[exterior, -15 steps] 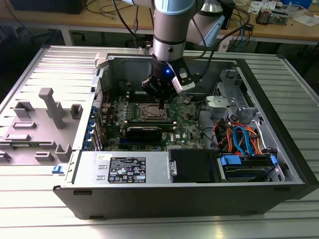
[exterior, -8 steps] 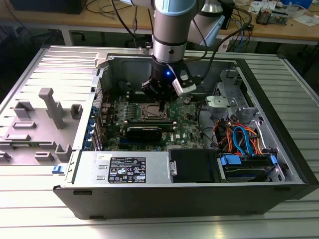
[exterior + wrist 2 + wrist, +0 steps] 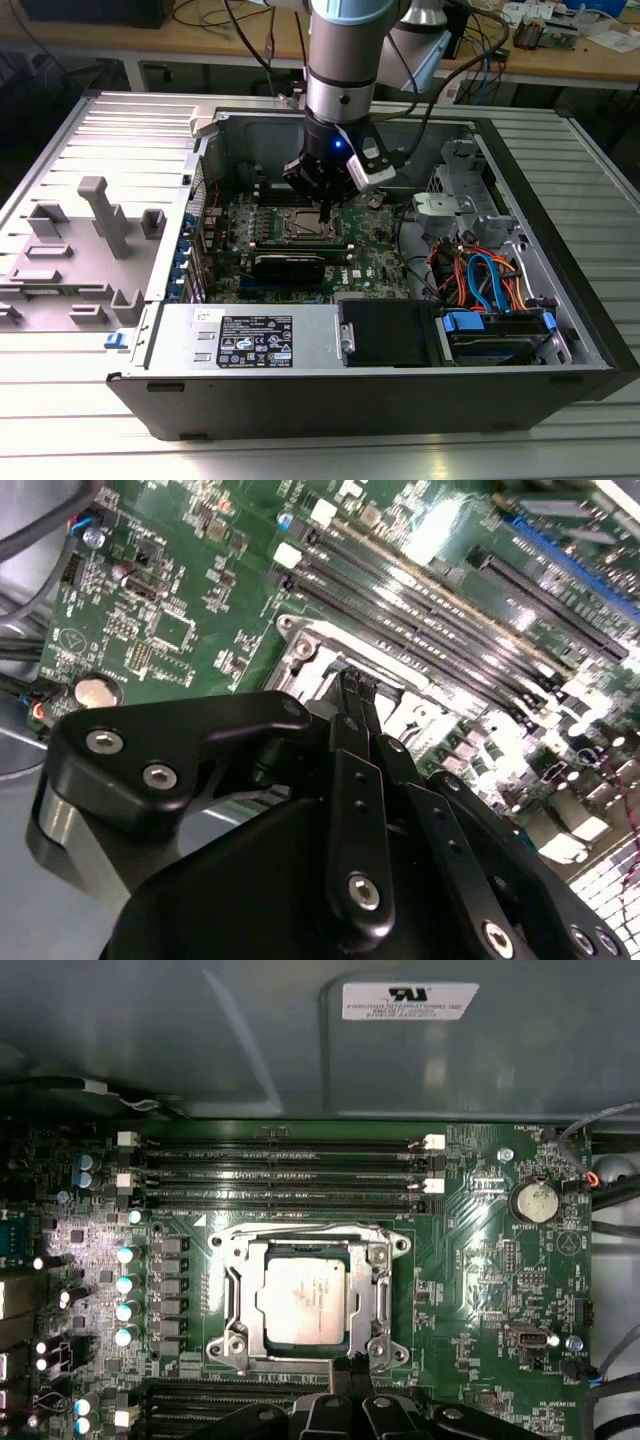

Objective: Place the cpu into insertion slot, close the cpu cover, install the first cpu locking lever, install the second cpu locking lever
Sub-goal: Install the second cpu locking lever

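I see the cpu already seated in the insertion slot, with the cpu cover framing it. My gripper sits at the slot's edge, fingers pinched together, holding nothing, likely for pushing.

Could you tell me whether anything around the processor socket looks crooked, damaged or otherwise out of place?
Nothing stands out. In the first wrist view the cpu lies flat and square in the insertion slot, with the cpu cover down around it. The gripper sits at the socket's edge, its fingers closed together.
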### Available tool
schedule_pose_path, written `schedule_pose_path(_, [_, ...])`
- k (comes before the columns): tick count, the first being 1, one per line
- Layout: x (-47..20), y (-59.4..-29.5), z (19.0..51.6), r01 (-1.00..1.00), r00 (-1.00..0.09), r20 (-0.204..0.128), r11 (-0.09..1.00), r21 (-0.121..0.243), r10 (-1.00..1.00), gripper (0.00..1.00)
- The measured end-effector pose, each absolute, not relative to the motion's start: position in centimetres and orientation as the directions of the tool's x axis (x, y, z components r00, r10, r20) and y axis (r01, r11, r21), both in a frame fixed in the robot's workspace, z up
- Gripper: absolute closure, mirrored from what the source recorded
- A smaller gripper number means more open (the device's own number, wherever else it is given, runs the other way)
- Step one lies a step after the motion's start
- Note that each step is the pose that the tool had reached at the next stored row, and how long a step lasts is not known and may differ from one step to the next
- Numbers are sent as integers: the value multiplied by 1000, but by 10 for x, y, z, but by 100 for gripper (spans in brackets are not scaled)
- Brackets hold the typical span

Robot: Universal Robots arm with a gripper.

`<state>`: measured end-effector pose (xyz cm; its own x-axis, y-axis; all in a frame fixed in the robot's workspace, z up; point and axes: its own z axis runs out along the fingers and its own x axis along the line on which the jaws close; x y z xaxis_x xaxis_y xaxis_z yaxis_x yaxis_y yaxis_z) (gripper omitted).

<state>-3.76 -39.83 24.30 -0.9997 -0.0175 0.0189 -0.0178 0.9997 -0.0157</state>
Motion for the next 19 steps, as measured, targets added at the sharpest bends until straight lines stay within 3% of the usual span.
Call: schedule_pose_path(19, [-84, -416, 240, -28, -999, 19, 999, -16, -28, 89])
